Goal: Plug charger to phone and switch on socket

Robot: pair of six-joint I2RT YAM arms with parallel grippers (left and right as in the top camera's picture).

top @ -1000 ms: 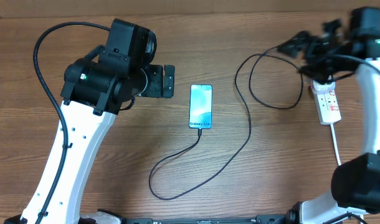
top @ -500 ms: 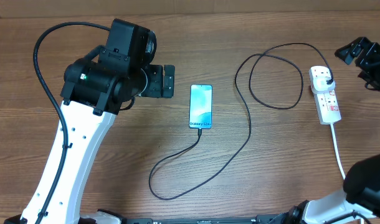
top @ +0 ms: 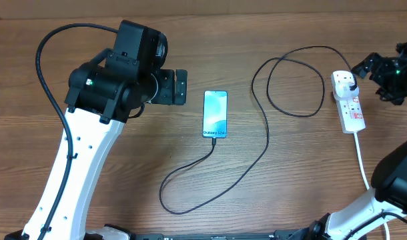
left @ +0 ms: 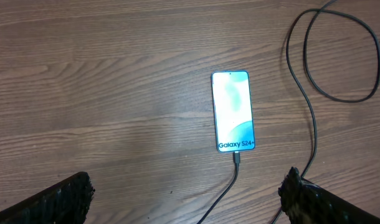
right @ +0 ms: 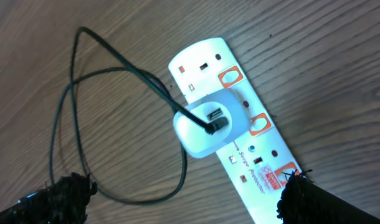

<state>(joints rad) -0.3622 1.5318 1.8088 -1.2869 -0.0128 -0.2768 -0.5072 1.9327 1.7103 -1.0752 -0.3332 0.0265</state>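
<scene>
The phone lies flat mid-table, its light-blue screen lit. The charger, a thin black cable, has its tip in the phone's bottom end. It loops across the wood to a white adapter seated in the socket, a white strip with red-marked switches. My left gripper hovers left of the phone, open and empty. My right gripper is open just right of the socket's plugged end, with the strip below its fingers.
The socket's white cord runs toward the front edge at the right. The black cable forms a large loop between phone and socket and another bend near the front. The right arm's base stands at the lower right.
The right arm, which was over the socket's plugged end, swung away to the right and has now edged back a little toward it. The left arm, phone and cable have not moved.
</scene>
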